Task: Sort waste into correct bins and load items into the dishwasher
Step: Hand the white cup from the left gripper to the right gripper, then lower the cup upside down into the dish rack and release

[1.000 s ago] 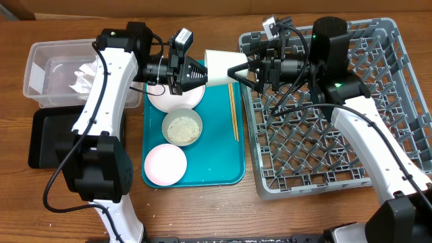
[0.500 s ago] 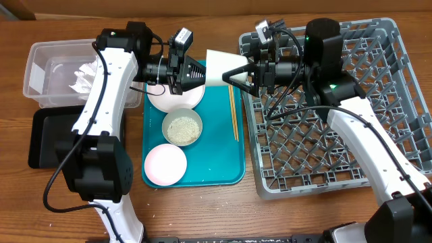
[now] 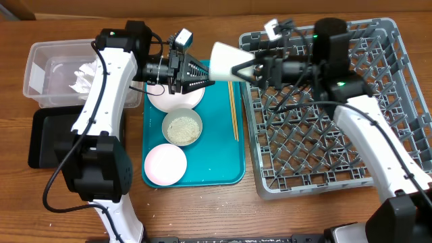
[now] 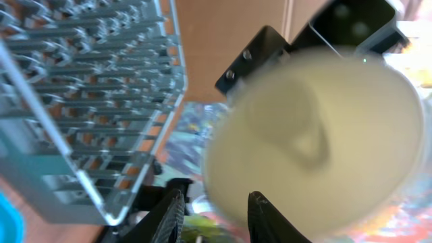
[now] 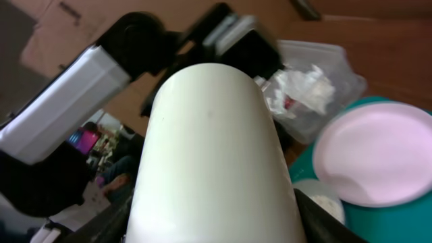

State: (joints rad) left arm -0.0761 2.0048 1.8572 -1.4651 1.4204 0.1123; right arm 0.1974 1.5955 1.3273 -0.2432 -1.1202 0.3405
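Cup (image 3: pixel 221 61) in right tool (image 3: pixel 246 67), left tool (image 3: pixel 206 74) beside

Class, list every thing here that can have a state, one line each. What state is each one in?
white cup: on its side, in the air
right gripper: shut on white cup
left gripper: open, holding nothing
clear tub: holds the napkin
grey-green bowl: upright, rice inside
pink bowl: upright, empty
chopsticks: flat on teal tray
dish rack: no dishes in it
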